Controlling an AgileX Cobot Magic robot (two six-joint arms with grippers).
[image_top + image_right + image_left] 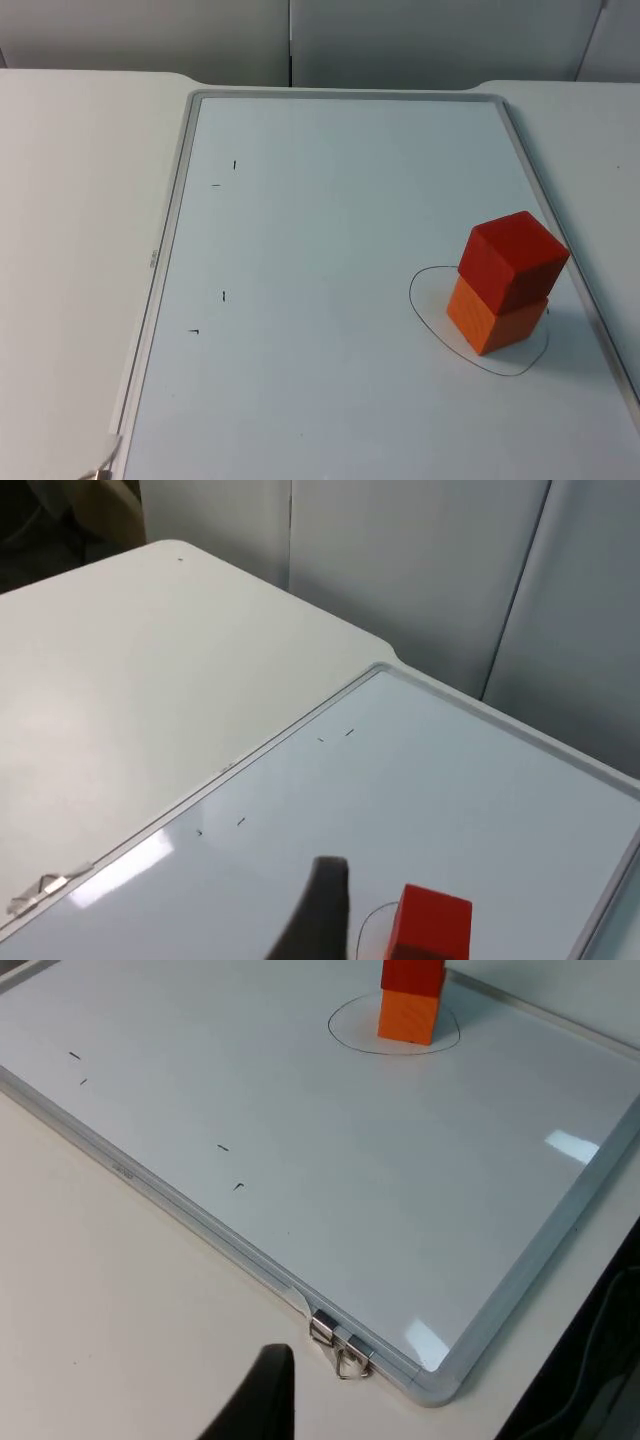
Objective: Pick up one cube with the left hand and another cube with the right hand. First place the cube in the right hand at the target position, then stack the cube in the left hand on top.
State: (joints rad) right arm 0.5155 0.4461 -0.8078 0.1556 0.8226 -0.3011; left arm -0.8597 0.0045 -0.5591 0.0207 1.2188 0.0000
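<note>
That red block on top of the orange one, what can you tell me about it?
The red cube is a plain, matte, solid-coloured block with sharp edges, undamaged as far as can be seen. It stands on top of the orange cube, turned a little against it so its corners overhang slightly. The pair stands inside a thin hand-drawn outline on the whiteboard. Nothing but the orange cube touches it.
</note>
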